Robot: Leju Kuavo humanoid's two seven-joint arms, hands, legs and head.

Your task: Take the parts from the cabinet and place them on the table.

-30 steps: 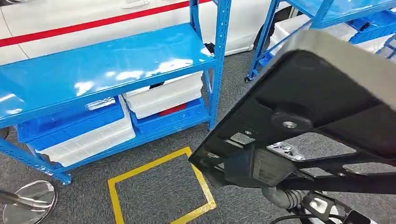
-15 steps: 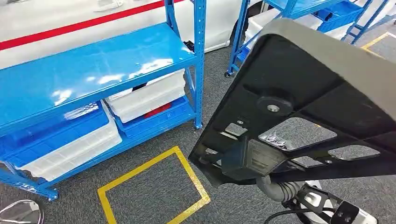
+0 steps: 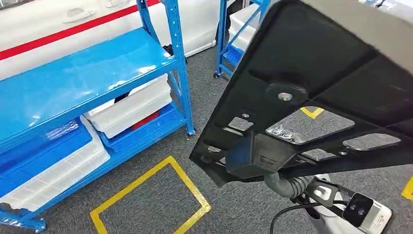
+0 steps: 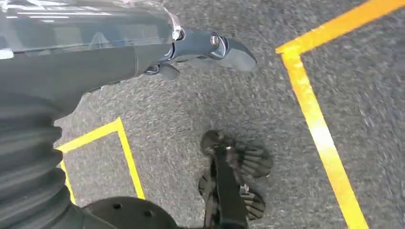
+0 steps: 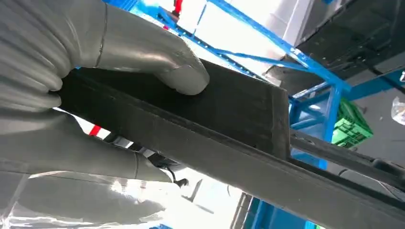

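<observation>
Black panel part (image 3: 311,63) raised at near right above grey carpet, clamped in right hand (image 5: 95,95), thumb pressed on its flat face. Left hand (image 4: 210,45) low over floor, closure cannot be told. Blue shelving (image 3: 87,78) far left.

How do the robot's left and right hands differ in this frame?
The right robot hand grips the edge of the large black plastic panel, its grey thumb pressed on the panel's face; the left robot hand holds nothing. The right is raised among the blue metal shelving racks; the left hangs over the grey carpet floor marked with yellow tape.
</observation>
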